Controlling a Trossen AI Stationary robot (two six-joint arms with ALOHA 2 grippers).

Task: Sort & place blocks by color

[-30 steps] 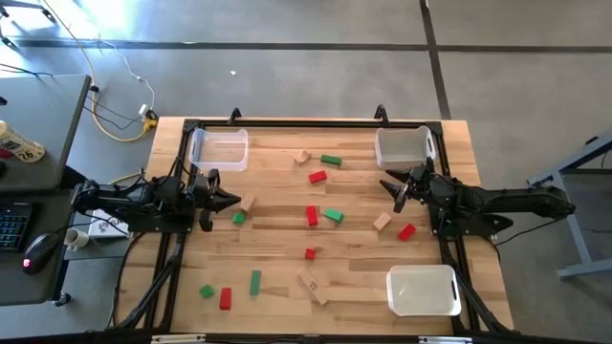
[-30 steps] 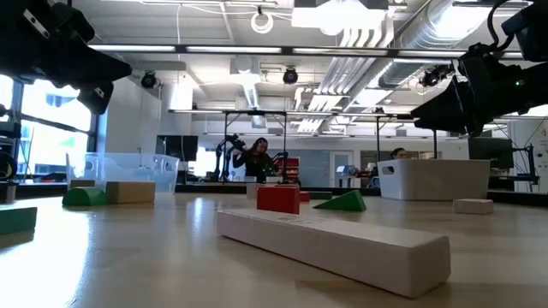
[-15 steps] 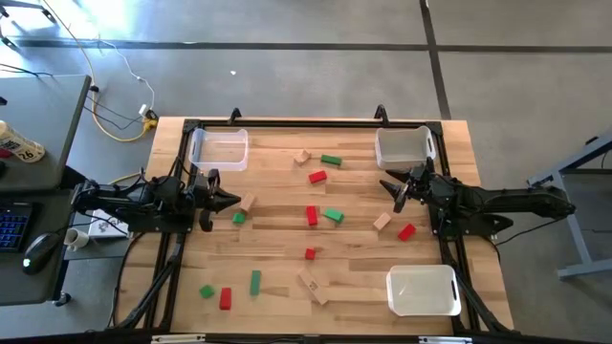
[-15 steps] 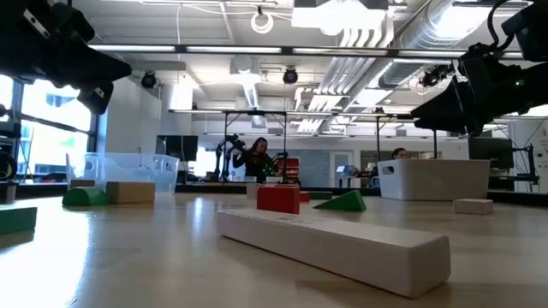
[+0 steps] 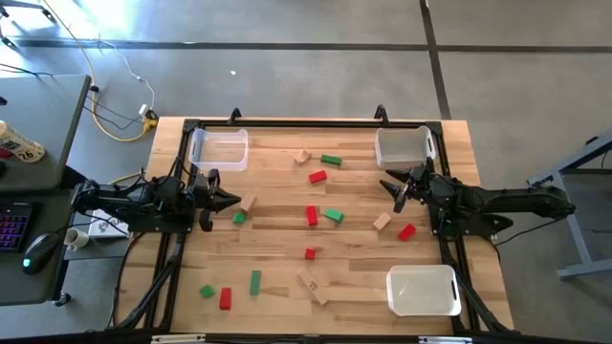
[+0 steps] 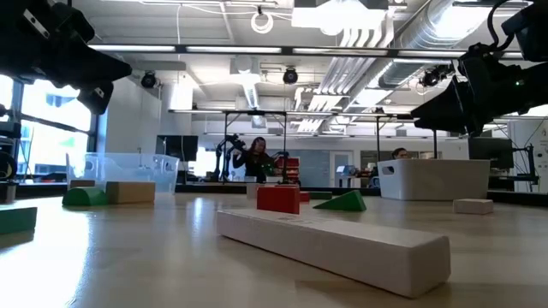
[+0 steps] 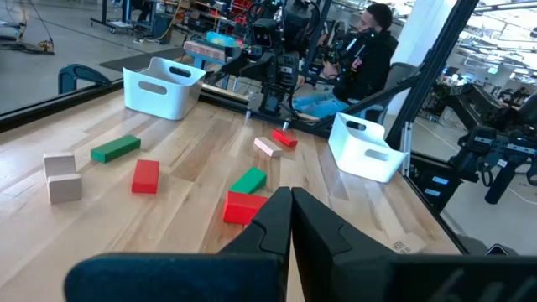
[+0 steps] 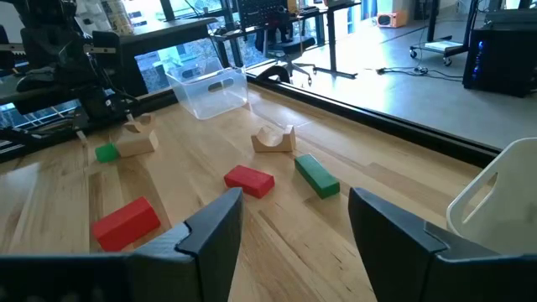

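**Operator:** What's on your tabletop [image 5: 287, 277] right now?

**Cataloguer:** You have the blocks loose across the wood, none in a bin. Far side, middle: a tan arch block [image 5: 302, 157], a green bar [image 5: 331, 160], a red block [image 5: 317, 177]. Centre: an upright red bar [image 5: 312, 216] just beside a green block [image 5: 333, 216], and a small red cube [image 5: 310, 253] nearer the front. Left of centre: a tan block [image 5: 248, 203] with a small green block [image 5: 238, 218] just beside it. Front left: a green piece [image 5: 206, 290], a red bar [image 5: 226, 299], a green bar [image 5: 255, 282]. Front middle: a long tan bar [image 5: 312, 286]. Right: a tan block [image 5: 382, 221] and a red block [image 5: 406, 231].

**Operator:** And the bins?

**Cataloguer:** You have three: a clear bin [image 5: 219, 149] at the far left corner, a white bin [image 5: 402, 146] at the far right, another white bin [image 5: 422, 290] at the front right. No block shows in any of them.

**Operator:** Where are my tools?

**Cataloguer:** Your left tool [image 5: 228, 201] hangs above the left edge, near the tan block and small green block; its fingers [image 7: 281, 220] are pressed together with nothing between them. Your right tool [image 5: 391, 191] sits at the right side, just in front of the far white bin; its fingers [image 8: 220, 220] stand half open, holding nothing.
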